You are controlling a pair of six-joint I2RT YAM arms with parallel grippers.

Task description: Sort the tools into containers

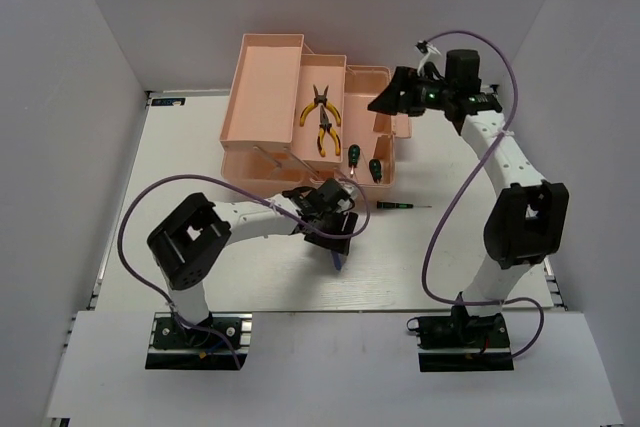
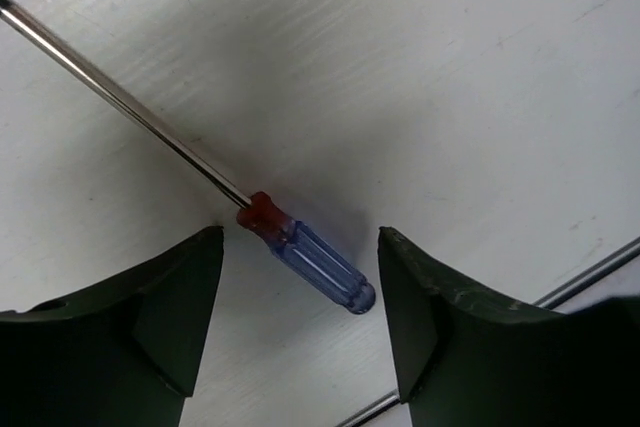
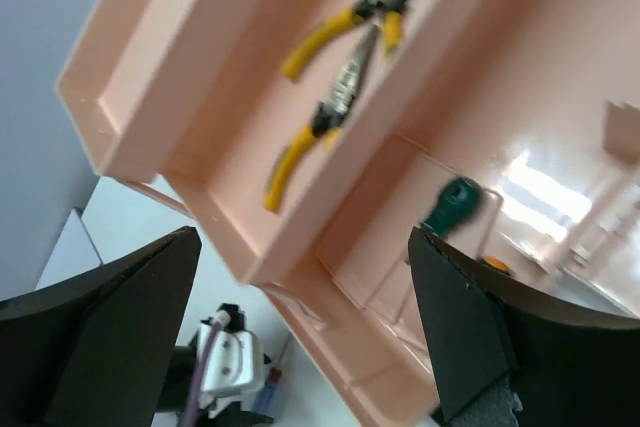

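The peach-pink toolbox [image 1: 270, 97] stands open at the back centre. Two yellow-handled pliers [image 1: 323, 119] lie in its middle tray, also in the right wrist view [image 3: 340, 77]. Two green-handled screwdrivers [image 1: 352, 154] [image 1: 375, 169] lie in its lower compartment; one shows in the right wrist view [image 3: 452, 205]. A blue-handled screwdriver [image 2: 310, 262] lies on the table in front of the box. My left gripper [image 2: 300, 327] is open just above the table, a finger on either side of the blue handle's end, not touching it. My right gripper [image 3: 305, 327] is open and empty above the toolbox's right side [image 1: 385, 102].
A small dark-handled screwdriver [image 1: 395, 205] with a thin shaft lies on the table right of my left gripper [image 1: 335, 237], just in front of the toolbox. Grey walls close in the white table on three sides. The right arm's purple cable loops over the table's right part.
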